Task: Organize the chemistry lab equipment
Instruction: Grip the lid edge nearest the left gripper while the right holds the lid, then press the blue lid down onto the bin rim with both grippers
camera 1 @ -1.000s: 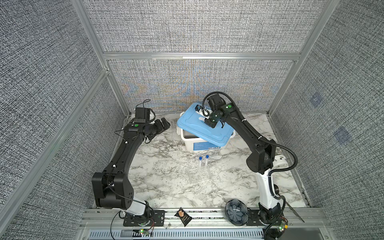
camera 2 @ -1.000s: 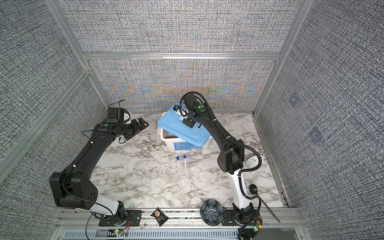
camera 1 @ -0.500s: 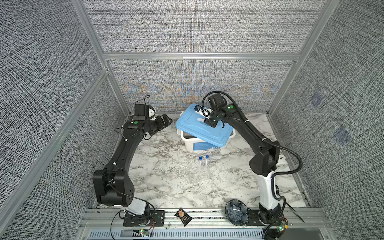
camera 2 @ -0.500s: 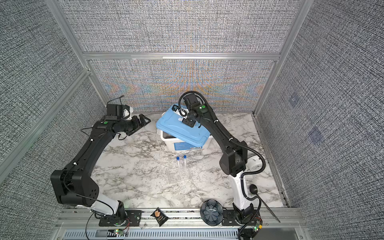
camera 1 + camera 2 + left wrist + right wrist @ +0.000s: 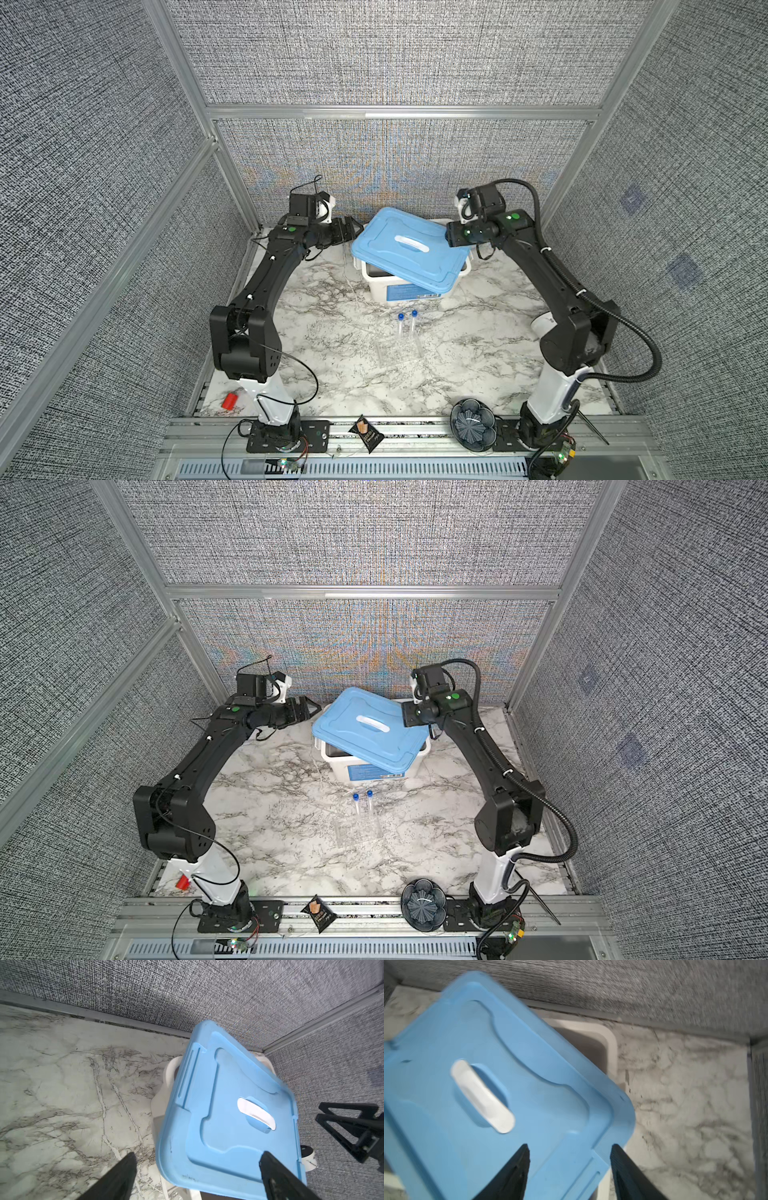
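Okay, white bin at the table's 12 o'clock, skewed blue lid hiding most of its inside, two blue-capped tubes upright in clear rack at bin's 6 o'clock; left gripper at lid's 9, jaws spread wide, empty; right gripper at lid's 3, jaws parted over lid corner, gripping nothing.

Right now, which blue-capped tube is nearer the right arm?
The tube whose cap lies closer to the white bin; the other tube sits on its left-arm side.
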`<action>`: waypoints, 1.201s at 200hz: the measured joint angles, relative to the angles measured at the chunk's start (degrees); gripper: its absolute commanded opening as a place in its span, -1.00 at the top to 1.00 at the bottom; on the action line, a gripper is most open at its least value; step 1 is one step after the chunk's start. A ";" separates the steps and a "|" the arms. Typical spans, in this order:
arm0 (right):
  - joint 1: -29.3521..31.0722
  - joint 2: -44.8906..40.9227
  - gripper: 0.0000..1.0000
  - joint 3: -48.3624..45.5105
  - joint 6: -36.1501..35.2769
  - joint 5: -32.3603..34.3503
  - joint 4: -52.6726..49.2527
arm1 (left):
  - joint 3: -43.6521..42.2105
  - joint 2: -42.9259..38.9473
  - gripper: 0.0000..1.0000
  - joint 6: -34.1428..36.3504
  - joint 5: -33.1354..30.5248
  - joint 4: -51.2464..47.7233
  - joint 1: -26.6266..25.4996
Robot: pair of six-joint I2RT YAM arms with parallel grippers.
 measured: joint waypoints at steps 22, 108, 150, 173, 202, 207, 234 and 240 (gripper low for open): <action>-2.71 -1.57 -0.29 -4.57 6.93 0.74 0.24 | 2.80 2.93 -0.87 3.45 -3.17 -3.56 -1.60; -4.92 10.73 -0.11 8.17 10.82 -3.34 0.85 | 4.24 6.86 -0.66 7.21 -4.15 -6.58 -2.95; -4.90 13.33 0.18 10.29 8.00 -1.95 -0.48 | 2.84 6.38 -0.62 7.19 -4.02 -6.78 -3.39; -4.90 13.31 0.21 9.92 7.08 -2.03 0.17 | 1.07 5.05 -0.58 6.69 -3.98 -7.08 -3.39; -4.92 13.27 0.26 8.92 5.01 -2.38 2.69 | -1.05 3.74 -0.55 5.95 -3.41 -6.67 -3.54; -4.92 13.29 0.27 8.85 4.44 -2.38 3.06 | -1.16 3.65 -0.55 5.92 -3.37 -6.62 -3.56; -5.42 13.35 0.27 8.57 -0.37 -3.04 4.50 | -1.44 2.27 -0.57 6.01 -3.43 -8.09 -3.56; -5.75 13.35 0.27 8.46 -1.84 -4.04 4.90 | -1.44 1.73 -0.58 6.10 -3.45 -8.72 -3.56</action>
